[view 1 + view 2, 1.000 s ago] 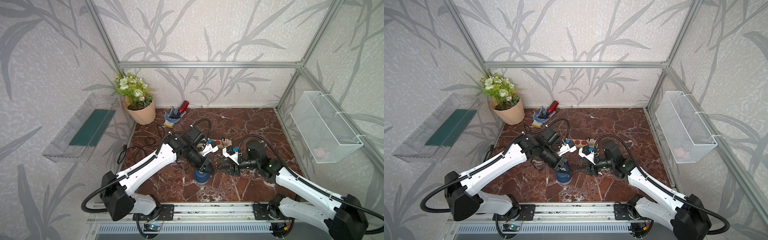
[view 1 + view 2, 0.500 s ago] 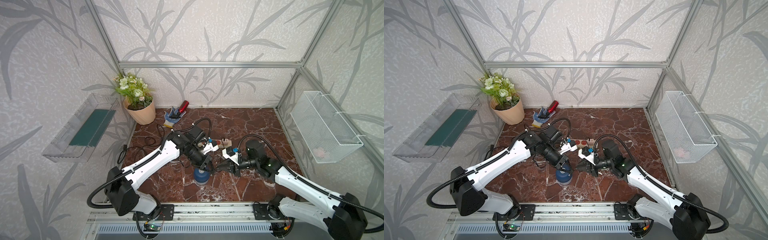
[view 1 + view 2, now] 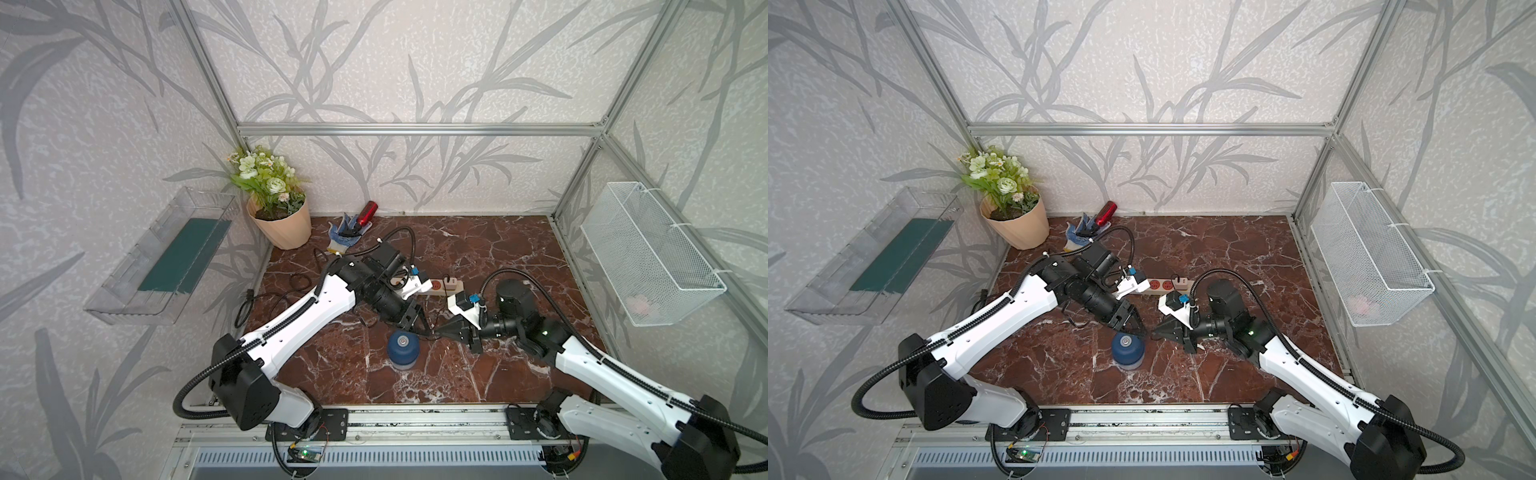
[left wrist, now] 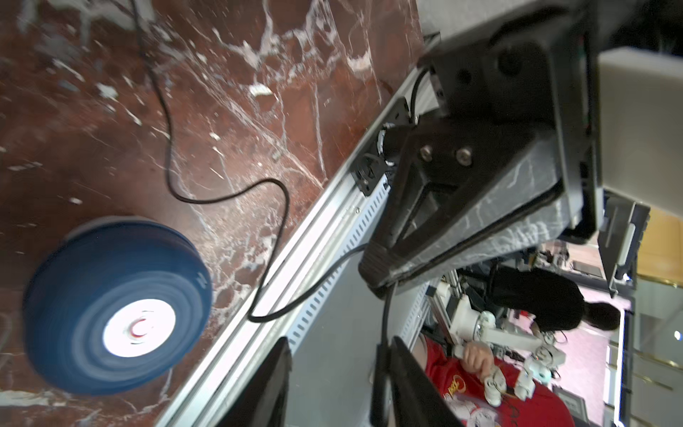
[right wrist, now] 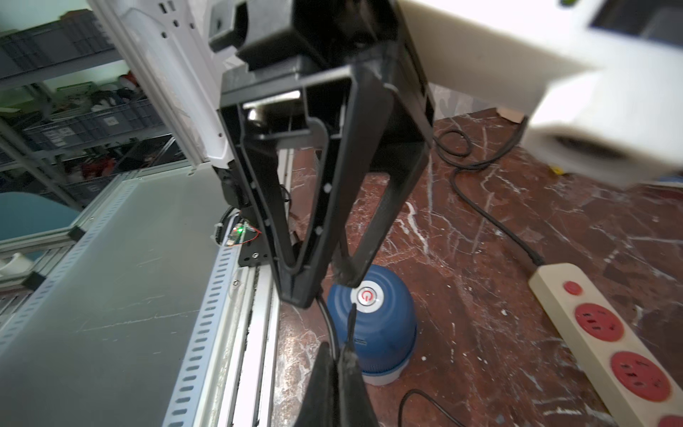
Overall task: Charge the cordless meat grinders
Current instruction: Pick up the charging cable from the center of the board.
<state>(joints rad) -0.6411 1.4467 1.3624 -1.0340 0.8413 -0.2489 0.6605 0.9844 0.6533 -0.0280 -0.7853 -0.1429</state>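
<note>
Top views: grinder (image 3: 402,348) upright on marble (image 3: 478,374), seemingly unplugged; left gripper (image 3: 419,326) and right gripper (image 3: 438,331) meet just behind it.
Left wrist: left jaws parted around cable (image 4: 384,321), not gripping. Looks like a handover.
Right wrist: right gripper pinches cable, likely to steer its end into grinder.

Leaf-patterned walls (image 3: 415,62) are framed by aluminium rails (image 3: 415,129); red-brown marble flooring (image 3: 498,249) is spread beneath the right claw (image 3: 436,331); a wire basket (image 3: 648,253) is hung rightward.
</note>
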